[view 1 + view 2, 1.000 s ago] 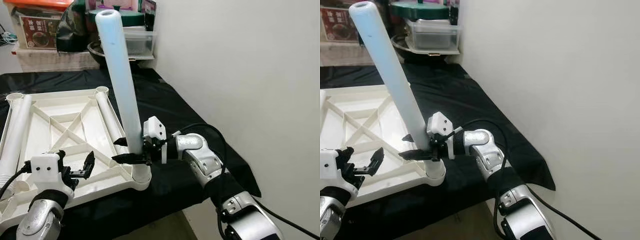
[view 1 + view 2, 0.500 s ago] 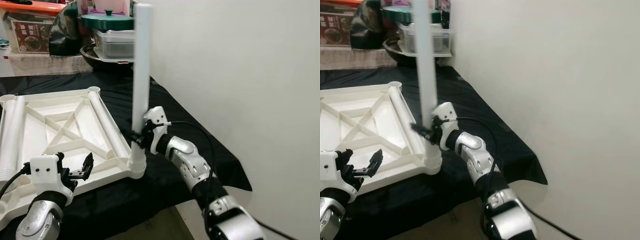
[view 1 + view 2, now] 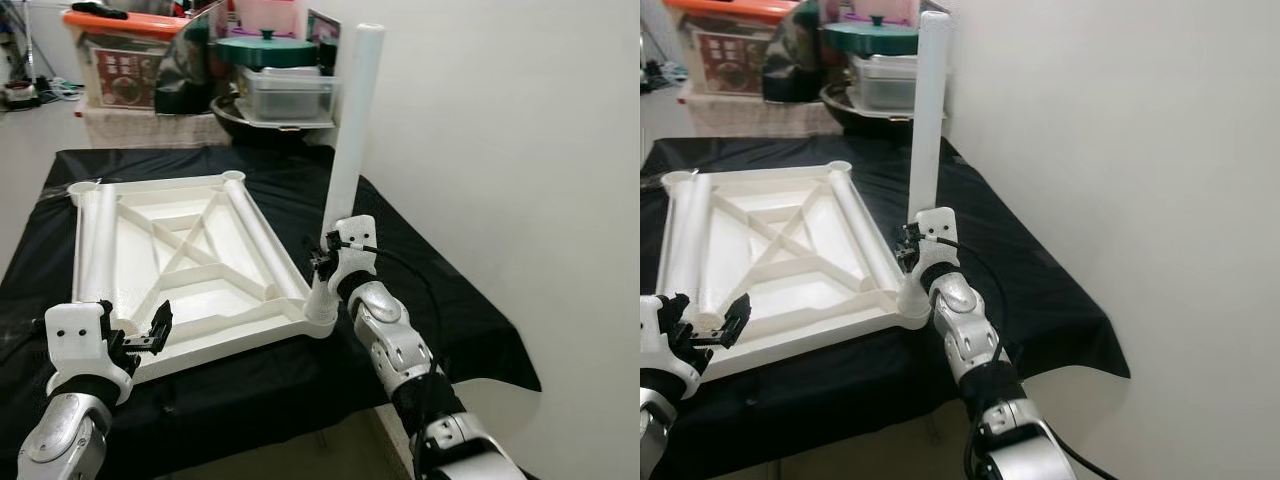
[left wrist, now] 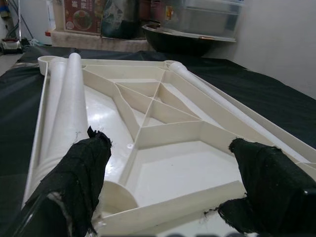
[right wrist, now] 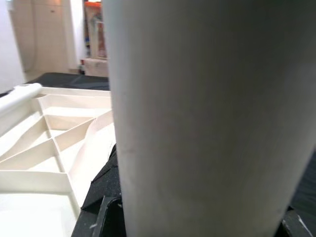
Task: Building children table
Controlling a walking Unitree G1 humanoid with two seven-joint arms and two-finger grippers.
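A white children's table top [image 3: 150, 184] lies upside down on a black-covered table [image 3: 420, 270]. One white leg [image 3: 348, 150] stands nearly upright in the near right corner socket [image 3: 321, 318]. My right gripper [image 3: 322, 262] is shut on that leg just above the socket, and the leg [image 5: 197, 113] looms close in the right wrist view. Three loose legs lie inside the top, two along its left side [image 3: 100, 240] and one along its right side [image 3: 255, 235]. My left gripper [image 3: 140, 338] hovers open at the top's near left edge, with both black fingers [image 4: 84, 168] apart over the ribs.
Storage boxes [image 3: 125, 60], a green-lidded pot [image 3: 265, 48] and a clear container [image 3: 290, 95] crowd the far end. A white wall [image 3: 500, 150] runs close along the right. The black cloth hangs over the near right table corner [image 3: 490, 350].
The leg has swung from leaning left to nearly upright in the corner socket, my right gripper still shut on it. The camera has pulled back. The left gripper stays open.
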